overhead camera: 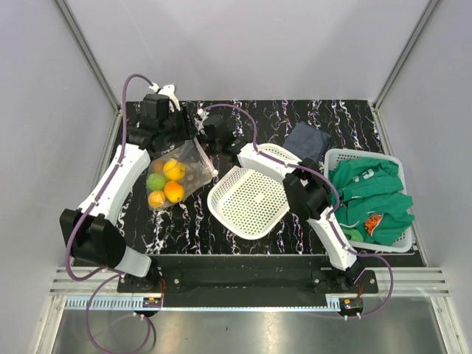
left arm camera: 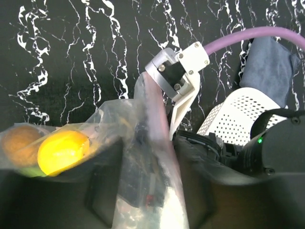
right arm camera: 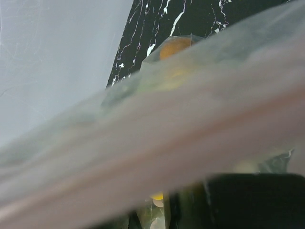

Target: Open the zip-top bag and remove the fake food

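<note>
Seen from above, the left gripper (overhead camera: 171,124) and right gripper (overhead camera: 215,135) meet at the top edge of the clear, crinkly plastic zip-top bag (overhead camera: 195,158). The bag slopes away below them toward the arm bases. The fake food (overhead camera: 174,190), glossy orange, yellow and green plastic fruits, is bunched at the bag's low end, well beneath both grippers. A tilted white mesh basket (overhead camera: 254,195) lies just beside the right gripper's arm.

In the left wrist view, the bag's pinkish zip strip (left arm camera: 152,112) rises between the left gripper's dark, blurred fingers (left arm camera: 102,191). I cannot tell whether they pinch it. Just beyond them, the right gripper is slightly open, its camera mount at the strip's top.

In the right wrist view, the strip crosses right in front of the camera, with an orange fruit beyond.

The left fingers may catch both layers, so a pull would drag the whole bag rather than part the zip. Slick film could also slip free.
</note>
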`<state>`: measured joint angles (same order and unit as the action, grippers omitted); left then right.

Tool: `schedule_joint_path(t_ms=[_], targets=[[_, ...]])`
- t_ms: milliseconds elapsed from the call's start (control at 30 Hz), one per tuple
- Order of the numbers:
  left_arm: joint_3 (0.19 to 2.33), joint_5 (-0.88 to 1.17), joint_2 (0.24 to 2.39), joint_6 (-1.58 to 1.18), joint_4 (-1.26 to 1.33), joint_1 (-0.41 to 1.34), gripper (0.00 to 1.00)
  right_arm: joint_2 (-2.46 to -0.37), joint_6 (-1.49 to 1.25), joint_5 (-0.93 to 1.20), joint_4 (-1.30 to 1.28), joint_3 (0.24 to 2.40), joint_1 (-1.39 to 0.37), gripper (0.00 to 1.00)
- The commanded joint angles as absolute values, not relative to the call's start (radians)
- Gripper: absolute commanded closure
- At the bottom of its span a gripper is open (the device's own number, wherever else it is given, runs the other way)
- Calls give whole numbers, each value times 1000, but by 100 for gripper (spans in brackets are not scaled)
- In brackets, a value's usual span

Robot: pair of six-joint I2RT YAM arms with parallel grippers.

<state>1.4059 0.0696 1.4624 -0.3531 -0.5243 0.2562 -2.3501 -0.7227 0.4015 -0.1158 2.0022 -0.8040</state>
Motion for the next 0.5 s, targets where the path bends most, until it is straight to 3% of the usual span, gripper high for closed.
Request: schedule_joint_path(t_ms=[0,133,167,267,467], targets=[[1494,80,1489,-311,-557,252,63,-2276,-709,385,-83,2000,-810,76],[1505,101,1508,-299,-581,241,96,-2261,-686,365,-110,2000,-807,75],[1505,113,1503,-301,-583,239,100,-2255,-669,359,-124,2002,-805,75],[1522,123,1485,-319,-581,235,100,-2255,-620,333,-208,2054,-798,75],[1569,207,1416,-475,-586,193,100,-2299,-477,295,-575,2418,-798,73]])
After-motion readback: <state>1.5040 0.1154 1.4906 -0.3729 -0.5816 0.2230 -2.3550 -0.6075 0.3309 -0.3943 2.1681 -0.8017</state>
